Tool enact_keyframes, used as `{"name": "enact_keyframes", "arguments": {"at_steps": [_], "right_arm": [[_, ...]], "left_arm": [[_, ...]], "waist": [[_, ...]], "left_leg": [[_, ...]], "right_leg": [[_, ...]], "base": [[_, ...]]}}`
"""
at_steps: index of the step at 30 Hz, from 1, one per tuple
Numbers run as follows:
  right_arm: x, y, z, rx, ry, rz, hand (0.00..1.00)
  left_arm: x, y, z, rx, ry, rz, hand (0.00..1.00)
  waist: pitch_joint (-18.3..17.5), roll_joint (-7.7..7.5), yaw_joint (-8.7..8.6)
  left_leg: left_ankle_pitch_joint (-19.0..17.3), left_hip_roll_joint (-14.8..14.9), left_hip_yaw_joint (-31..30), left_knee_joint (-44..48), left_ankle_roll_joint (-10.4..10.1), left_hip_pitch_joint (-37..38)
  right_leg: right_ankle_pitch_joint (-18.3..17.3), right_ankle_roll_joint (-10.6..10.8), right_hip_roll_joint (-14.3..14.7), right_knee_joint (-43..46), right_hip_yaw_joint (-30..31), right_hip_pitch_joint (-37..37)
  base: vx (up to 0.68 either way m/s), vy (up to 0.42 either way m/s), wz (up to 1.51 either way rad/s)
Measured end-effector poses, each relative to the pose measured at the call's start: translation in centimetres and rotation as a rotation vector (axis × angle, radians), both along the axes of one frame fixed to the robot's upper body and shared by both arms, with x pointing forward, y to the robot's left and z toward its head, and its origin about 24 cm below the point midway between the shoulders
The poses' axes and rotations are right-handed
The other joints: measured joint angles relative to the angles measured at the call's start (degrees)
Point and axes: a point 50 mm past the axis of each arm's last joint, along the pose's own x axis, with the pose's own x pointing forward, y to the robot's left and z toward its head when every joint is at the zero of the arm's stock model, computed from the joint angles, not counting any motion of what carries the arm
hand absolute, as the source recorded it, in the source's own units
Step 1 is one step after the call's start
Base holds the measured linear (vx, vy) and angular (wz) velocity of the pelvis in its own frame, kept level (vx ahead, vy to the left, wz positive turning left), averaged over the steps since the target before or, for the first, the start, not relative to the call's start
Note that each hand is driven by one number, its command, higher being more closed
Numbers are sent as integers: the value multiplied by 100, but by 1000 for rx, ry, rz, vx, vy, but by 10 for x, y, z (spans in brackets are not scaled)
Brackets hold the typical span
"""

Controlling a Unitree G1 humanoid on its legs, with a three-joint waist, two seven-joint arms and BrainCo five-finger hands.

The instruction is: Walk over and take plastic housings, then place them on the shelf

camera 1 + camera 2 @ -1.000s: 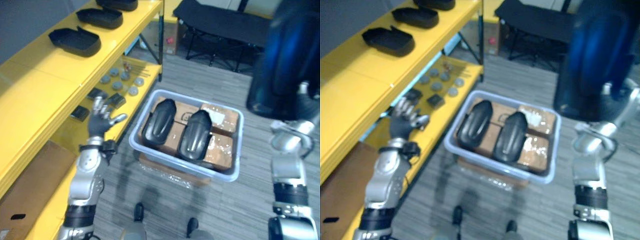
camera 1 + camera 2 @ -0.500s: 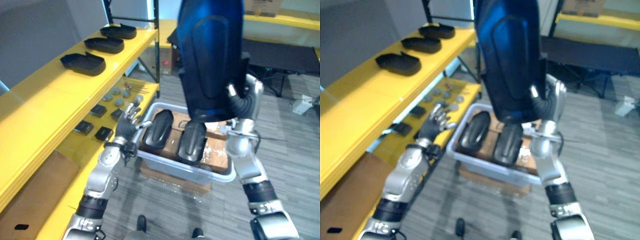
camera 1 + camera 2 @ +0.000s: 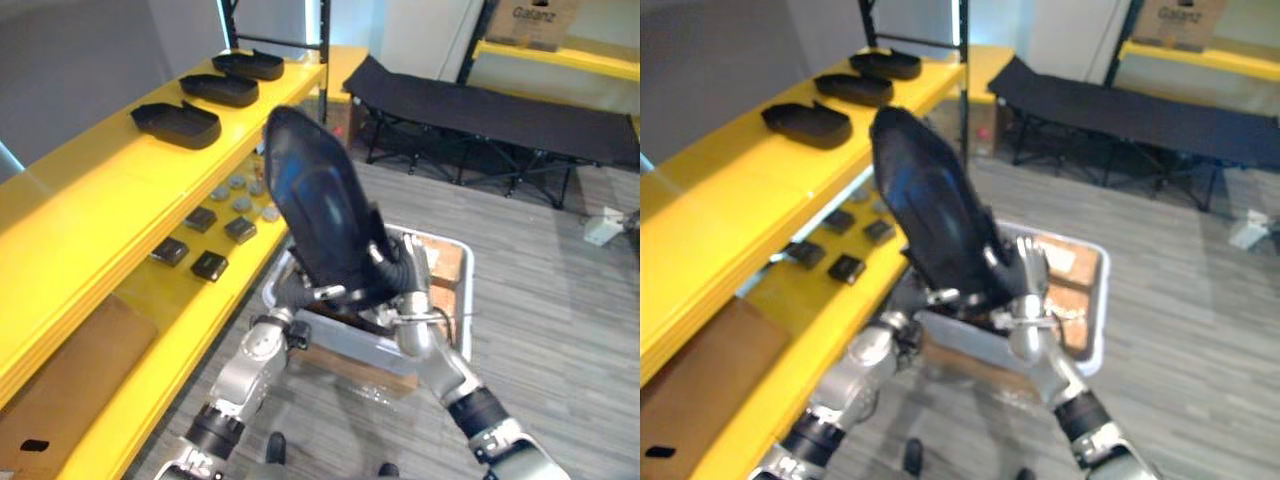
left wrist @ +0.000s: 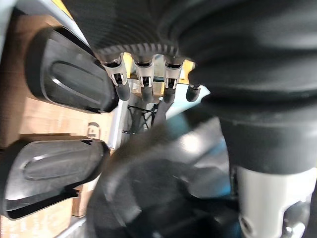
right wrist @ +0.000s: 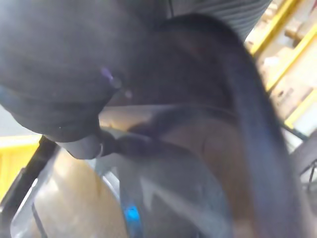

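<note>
The big black housing (image 3: 315,210) hangs tilted above the bin (image 3: 466,290), its lower end clasped in the right hand (image 3: 1028,280) while the left hand (image 4: 143,79) waits straight-fingered close by; it looks stiff, light and glossy-slick, so a hold across the narrow rim seems safest.

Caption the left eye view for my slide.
Right hand holds a black oval plastic housing aloft by the grey plastic bin, beside the yellow shelf bearing three more housings.
</note>
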Motion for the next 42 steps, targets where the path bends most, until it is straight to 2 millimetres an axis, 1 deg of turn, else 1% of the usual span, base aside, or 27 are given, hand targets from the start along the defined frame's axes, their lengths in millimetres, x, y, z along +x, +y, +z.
{"name": "enact_keyframes", "arguments": {"at_steps": [5,6,9,13,17,22,27,32,33,39,42], "right_arm": [[-8,4,-12,-1,36,21,100],[-11,5,-17,-4,52,25,100],[-17,6,-30,-1,88,22,100],[-21,7,-37,8,105,11,100],[-28,9,-44,26,122,5,100],[-33,16,-47,37,120,22,100],[-35,23,-46,66,112,24,100],[-36,23,-47,75,114,19,100],[-36,22,-47,78,113,17,0],[-40,24,-42,107,81,49,0],[-41,24,-41,111,78,54,0]], "left_arm": [[-2,0,-9,-8,28,37,0],[-5,2,-12,-9,37,57,100],[-7,3,-19,-10,69,90,100],[-9,5,-22,-23,75,115,100],[-10,6,-23,-112,82,128,100],[-12,8,-27,-146,88,157,100],[-12,9,-25,-144,70,176,100],[-12,7,-24,-128,57,175,100],[-12,7,-23,-123,50,174,100],[-11,8,-16,-132,22,181,100],[-11,10,-9,-65,-37,213,100]], "waist": [[-11,-14,-3],[-26,-29,-8],[-82,-81,-7],[-99,-106,-9],[-101,-106,-7],[-102,-108,-9],[-109,-118,-10],[-120,-136,-10],[-120,-136,-10],[-121,-135,-11],[-121,-135,-11]], "left_leg": [[2,10,4,-1,-3,10],[2,10,6,-1,-3,10],[1,10,7,-1,-3,10],[1,10,9,-1,-3,10],[1,12,15,-2,-4,17],[-1,19,22,-2,-5,68],[-3,17,23,-3,-6,80],[-4,15,25,-1,-6,80],[-4,16,26,0,-6,80],[-4,17,33,17,-6,85],[-4,18,33,17,-7,92]], "right_leg": [[-1,-2,7,0,7,2],[-2,-3,6,0,9,1],[-4,-6,6,0,9,1],[-9,-21,5,1,11,1],[-8,-37,6,1,17,2],[-5,-41,8,1,29,16],[-3,-44,4,1,35,23],[-1,-46,3,1,35,23],[-1,-46,3,1,35,23],[0,-45,4,1,36,27],[0,-46,5,1,40,31]], "base": [[0,0,0],[0,0,0],[0,0,0],[0,0,0],[0,0,0],[0,0,0],[0,0,0],[0,0,0],[0,0,0],[0,0,0],[0,0,0]]}}
